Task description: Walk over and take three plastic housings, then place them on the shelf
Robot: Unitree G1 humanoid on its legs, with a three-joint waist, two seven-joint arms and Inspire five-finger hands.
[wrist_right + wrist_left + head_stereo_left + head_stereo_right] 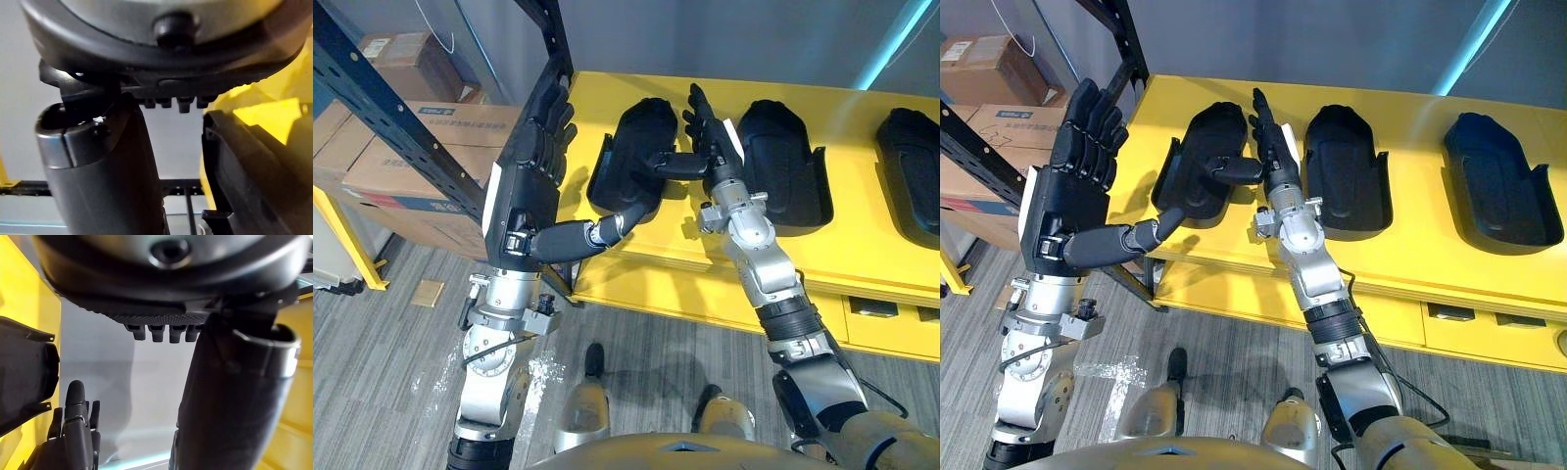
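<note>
Three black plastic housings lie in a row on the yellow table [862, 264]: a left housing [631, 132], a middle housing [783, 162] and a right housing [913, 166]. My left hand [533, 157] is raised at the table's left corner, open with straight fingers, its thumb reaching toward the left housing's front end. My right hand [713, 137] stands open between the left and middle housings, fingers pointing away from me. Its thumb stretches sideways over the left housing; I cannot tell if it touches. In the right wrist view a housing [259, 171] sits close beside the thumb [98, 171].
A black metal shelf rack [391, 108] rises at the left, with cardboard boxes [411, 162] stacked behind it on a yellow frame. The table front carries drawers [1528, 338]. Grey plank floor lies below me.
</note>
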